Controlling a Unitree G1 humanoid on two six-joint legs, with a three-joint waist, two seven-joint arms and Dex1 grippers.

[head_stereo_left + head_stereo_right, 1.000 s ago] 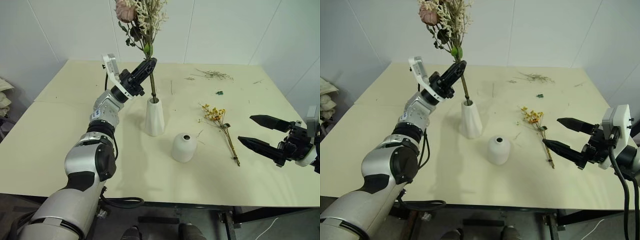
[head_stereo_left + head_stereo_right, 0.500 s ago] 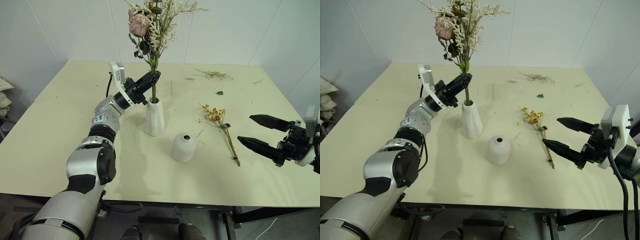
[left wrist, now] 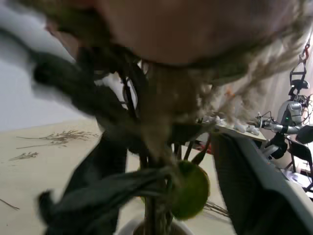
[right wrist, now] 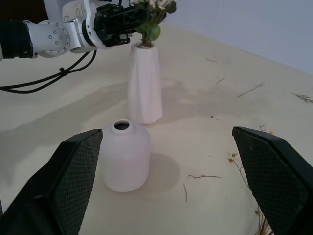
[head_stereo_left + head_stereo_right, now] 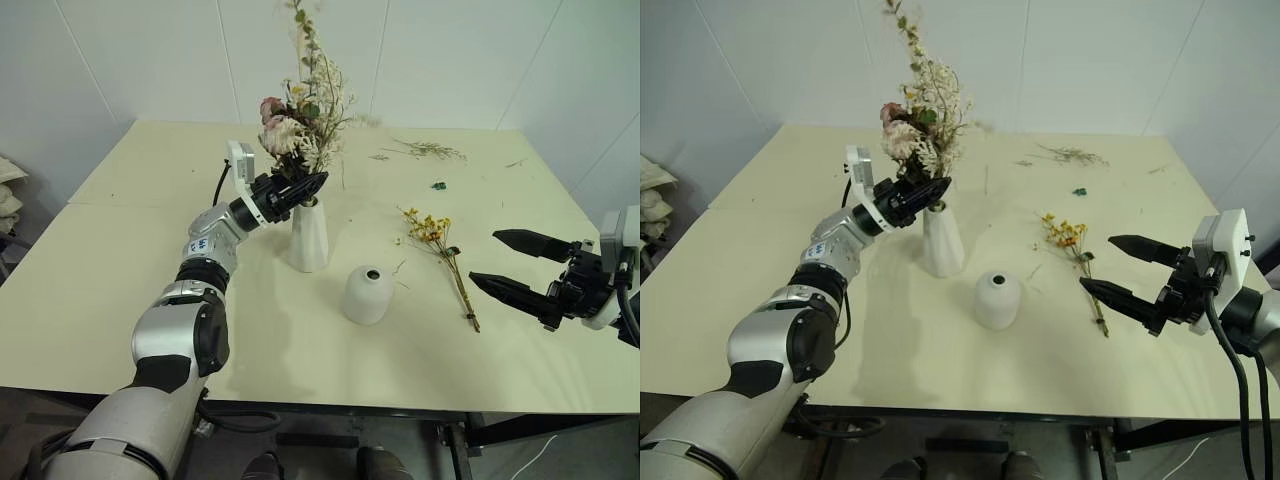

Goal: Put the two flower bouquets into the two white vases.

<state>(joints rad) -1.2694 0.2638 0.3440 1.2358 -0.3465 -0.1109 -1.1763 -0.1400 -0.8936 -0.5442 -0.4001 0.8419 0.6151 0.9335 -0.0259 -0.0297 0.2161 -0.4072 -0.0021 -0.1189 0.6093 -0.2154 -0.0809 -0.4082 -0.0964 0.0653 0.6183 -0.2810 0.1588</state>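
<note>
The larger bouquet (image 5: pixel 298 120), with pink roses and pale grasses, stands upright with its stems inside the tall white vase (image 5: pixel 309 238) at mid-table. My left gripper (image 5: pixel 314 186) sits at the vase's mouth. In the left wrist view its fingers (image 3: pixel 244 191) are spread open on either side of the stems (image 3: pixel 152 210). The short rounded vase (image 5: pixel 368 294) stands just in front and to the right, with nothing in it. The thin yellow-flowered bouquet (image 5: pixel 442 252) lies flat on the table further right. My right gripper (image 5: pixel 485 258) hovers open beside that bouquet's stem end, holding nothing.
Dried twig scraps (image 5: pixel 430 150) and a small green bit (image 5: pixel 438 185) lie near the far edge of the cream table (image 5: pixel 110 280). White walls close in behind it. The front edge runs just below the short vase.
The larger bouquet has sunk down into the tall vase as my left hand lowered. The left fingers, shut on the stems before, have parted. The right arm has stayed put.
</note>
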